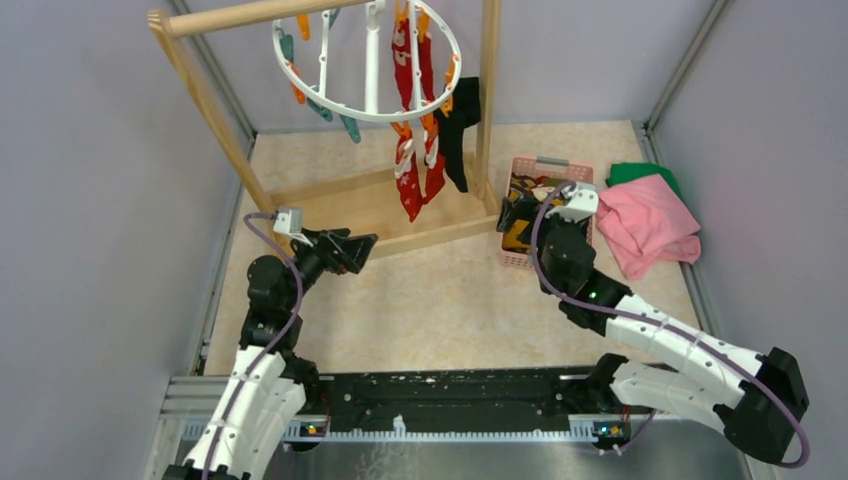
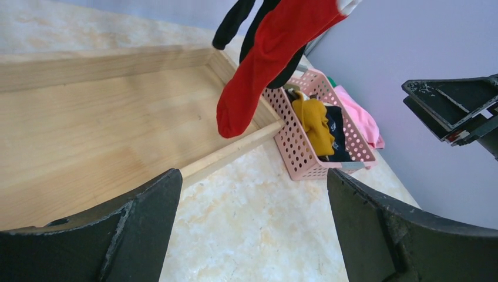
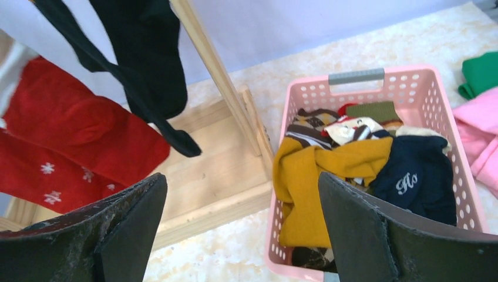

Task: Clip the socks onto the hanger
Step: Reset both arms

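Observation:
The round white hanger (image 1: 372,112) hangs from the wooden rack with orange and teal clips. Red socks (image 1: 412,170) with white patterns and a black sock (image 1: 458,135) dangle from it; the same red sock (image 2: 258,64) and black sock (image 3: 147,64) show in the wrist views. More socks, a yellow sock (image 3: 326,176) on top, fill the pink basket (image 1: 548,166). My left gripper (image 1: 362,248) is open near the rack's base, nothing between its fingers. My right gripper (image 1: 512,213) is open at the basket's left rim, empty.
The wooden frame rack (image 1: 385,205) stands on a flat wooden base at the back. Folded pink cloth (image 1: 648,225) and green cloth (image 1: 640,172) lie right of the basket. Grey walls close in on both sides.

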`<action>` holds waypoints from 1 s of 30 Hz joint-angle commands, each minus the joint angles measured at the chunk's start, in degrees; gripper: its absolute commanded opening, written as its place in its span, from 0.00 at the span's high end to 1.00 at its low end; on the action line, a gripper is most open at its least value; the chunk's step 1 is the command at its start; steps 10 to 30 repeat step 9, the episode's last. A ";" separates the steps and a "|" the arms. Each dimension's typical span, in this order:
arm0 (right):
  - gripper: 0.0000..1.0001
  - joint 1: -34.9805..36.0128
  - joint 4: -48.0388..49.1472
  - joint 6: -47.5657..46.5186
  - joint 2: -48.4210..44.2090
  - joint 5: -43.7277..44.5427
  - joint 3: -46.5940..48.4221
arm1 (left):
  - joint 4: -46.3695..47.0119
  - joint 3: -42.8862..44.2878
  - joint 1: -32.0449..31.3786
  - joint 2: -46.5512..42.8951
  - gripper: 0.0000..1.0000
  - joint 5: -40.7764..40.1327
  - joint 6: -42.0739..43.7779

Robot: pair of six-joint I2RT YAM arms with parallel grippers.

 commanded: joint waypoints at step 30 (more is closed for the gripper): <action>0.01 3.97 6.80 -9.11 -1.70 7.24 3.17 | -5.46 5.12 0.35 -3.88 0.01 0.67 5.26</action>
